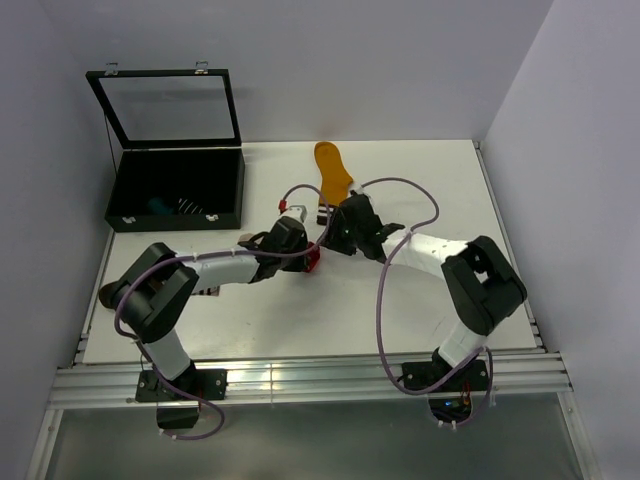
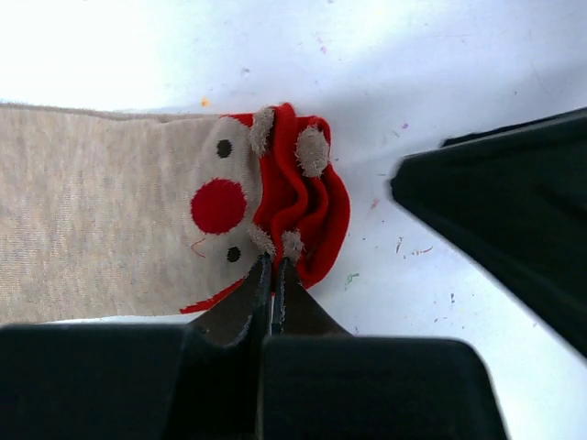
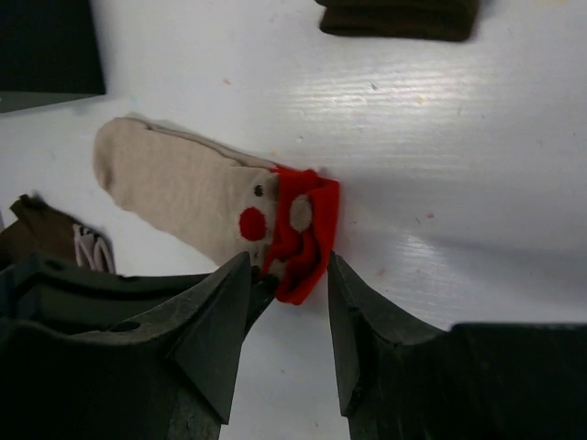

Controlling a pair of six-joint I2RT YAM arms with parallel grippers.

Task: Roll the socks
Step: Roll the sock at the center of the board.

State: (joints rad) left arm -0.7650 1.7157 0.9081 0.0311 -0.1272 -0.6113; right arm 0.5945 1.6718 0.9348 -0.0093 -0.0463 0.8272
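Note:
A beige sock (image 2: pixel 110 220) with a red-white face end (image 2: pixel 307 202) lies flat on the white table. My left gripper (image 2: pixel 273 266) is shut, pinching the near edge of the bunched red end. My right gripper (image 3: pixel 289 266) is open, its two fingers above and to one side of the same red end (image 3: pixel 303 229) without touching it. From above, only the red end (image 1: pixel 312 262) shows between the left gripper (image 1: pixel 300 255) and right gripper (image 1: pixel 335 237); the arm hides the beige part. A mustard sock (image 1: pixel 333 175) lies behind them.
A black case (image 1: pixel 175 195) with its lid up stands at the back left, with socks inside it. A brown stripe-cuffed sock (image 3: pixel 46 234) lies near the beige one. The right gripper's body (image 2: pixel 514 220) is close beside the left fingers.

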